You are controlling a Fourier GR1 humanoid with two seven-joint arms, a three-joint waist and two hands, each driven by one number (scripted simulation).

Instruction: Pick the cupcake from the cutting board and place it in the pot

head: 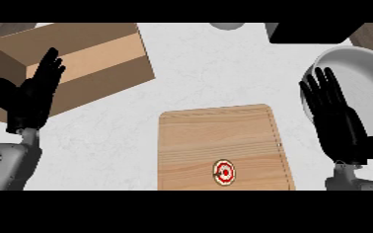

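A small round cupcake (224,172) with red and white rings on top sits near the front edge of the wooden cutting board (226,133). The grey pot (350,64) stands at the right edge, partly behind my right hand (339,123). That hand is open with straight fingers pointing up, to the right of the board and apart from the cupcake. My left hand (33,96) is open too, fingers up, at the left edge in front of a box.
A large cardboard box (87,64) lies at the back left. A dark object (313,32) sits at the back right, and a grey round thing (228,25) shows at the top edge. White counter (211,69) stretches between box and pot.
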